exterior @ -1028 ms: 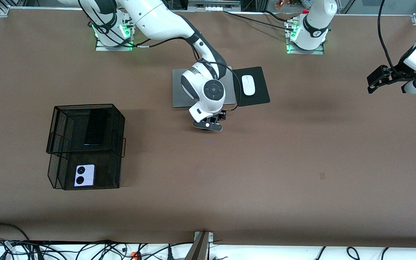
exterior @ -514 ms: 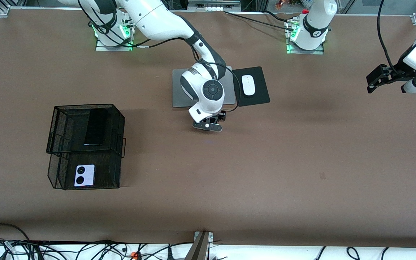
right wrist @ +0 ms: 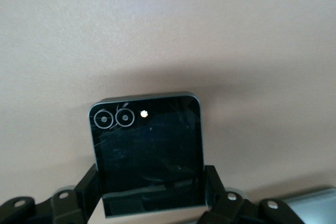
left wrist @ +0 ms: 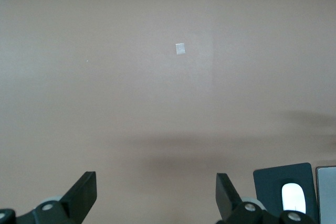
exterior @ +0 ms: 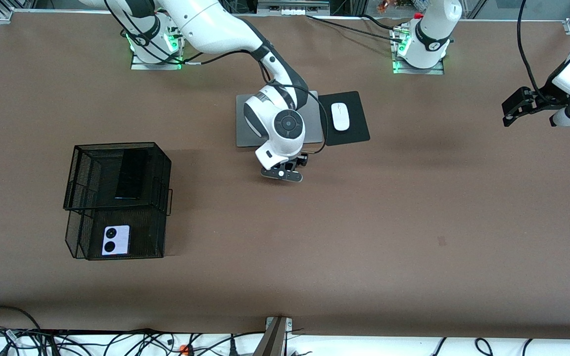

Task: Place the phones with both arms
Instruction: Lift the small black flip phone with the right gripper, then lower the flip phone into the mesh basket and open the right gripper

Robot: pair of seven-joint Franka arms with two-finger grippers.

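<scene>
Right now the right gripper point(right wrist: 152, 192) pinches the small black phone point(right wrist: 148, 153) by its two side edges just off the table near the laptop point(exterior: 245, 123), a stiff, slick, glassy slab needing an even squeeze, while the left gripper point(left wrist: 156, 195) waits spread wide.

On the bench point(exterior: 413, 222), a two-tier basket point(exterior: 117, 200) stands toward the right arm's end. The long phone point(exterior: 131, 174) lies in its compartment farther from the front camera, the two-circle phone point(exterior: 116, 240) in the nearer one. The laptop point(exterior: 245, 123) lies beside the mouse pad point(exterior: 356, 123), which carries the mouse point(exterior: 340, 116).
</scene>
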